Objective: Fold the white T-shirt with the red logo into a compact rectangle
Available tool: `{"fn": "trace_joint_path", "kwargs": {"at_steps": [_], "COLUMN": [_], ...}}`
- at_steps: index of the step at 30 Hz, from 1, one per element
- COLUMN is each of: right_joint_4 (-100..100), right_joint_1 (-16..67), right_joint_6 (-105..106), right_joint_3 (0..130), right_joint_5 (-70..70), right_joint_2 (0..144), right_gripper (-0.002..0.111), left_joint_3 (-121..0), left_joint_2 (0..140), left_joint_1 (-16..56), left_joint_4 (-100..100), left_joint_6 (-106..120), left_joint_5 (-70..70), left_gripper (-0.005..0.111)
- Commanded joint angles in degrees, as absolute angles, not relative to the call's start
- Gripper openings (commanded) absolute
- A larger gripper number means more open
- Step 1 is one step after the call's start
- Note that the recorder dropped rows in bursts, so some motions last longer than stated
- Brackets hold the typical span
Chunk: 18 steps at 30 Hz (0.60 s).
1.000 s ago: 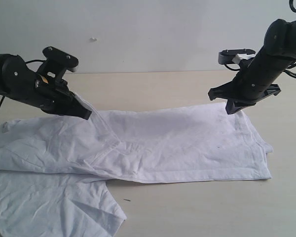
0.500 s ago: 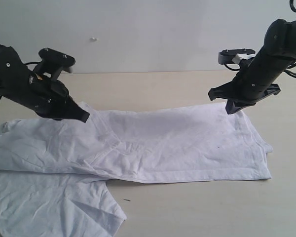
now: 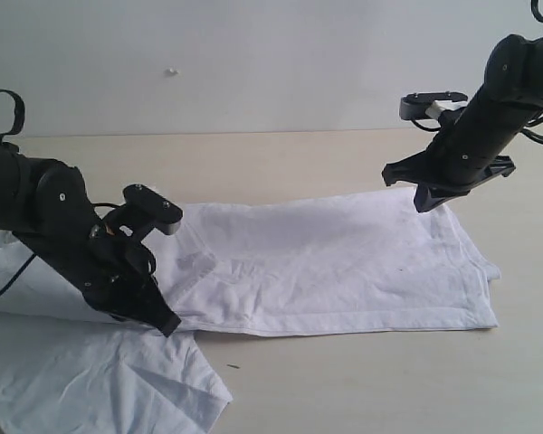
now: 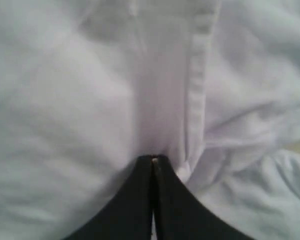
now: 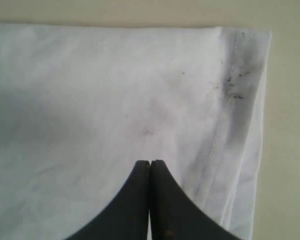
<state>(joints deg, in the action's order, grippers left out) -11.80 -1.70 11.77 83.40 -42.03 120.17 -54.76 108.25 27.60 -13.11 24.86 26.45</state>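
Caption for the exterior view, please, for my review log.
Left claw, shut, sits low over the large white cotton T-shirt at its near edge; right claw, shut, hangs over its far corner.

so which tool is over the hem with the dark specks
The right tool, shut above the white T-shirt's far right hem, where the dark specks are. The left tool sits low at the near fold.

left pincer (image 3: 167, 325) closed, low, angled down | right pincer (image 3: 423, 206) closed, pointing down
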Motion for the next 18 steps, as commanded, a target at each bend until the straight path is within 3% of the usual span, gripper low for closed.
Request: {"fn": "trace_joint_path", "kwargs": {"at_steps": [1, 12, 18], "right_joint_4": [-12.04, -13.36, -13.49], "right_joint_1": [-1.68, -1.68, -1.68], "right_joint_6": [12.33, 12.33, 12.33], "right_joint_3": [83.24, 83.24, 83.24], "right_joint_5": [-41.90, -41.77, -42.24], "right_joint_2": [119.71, 119.71, 119.71], "right_gripper": [0.000, 0.000, 0.000], "left_joint_3": [-54.48, -54.48, -54.48], "left_joint_2": [107.56, 101.06, 100.49], "left_joint_1": [27.93, 27.77, 21.30], "left_joint_4": [-13.11, -9.79, 7.91], "left_joint_6": [25.00, 21.84, -4.35], "left_joint_5": [31.61, 36.05, 26.17], "left_gripper": [0.000, 0.000, 0.000]}}
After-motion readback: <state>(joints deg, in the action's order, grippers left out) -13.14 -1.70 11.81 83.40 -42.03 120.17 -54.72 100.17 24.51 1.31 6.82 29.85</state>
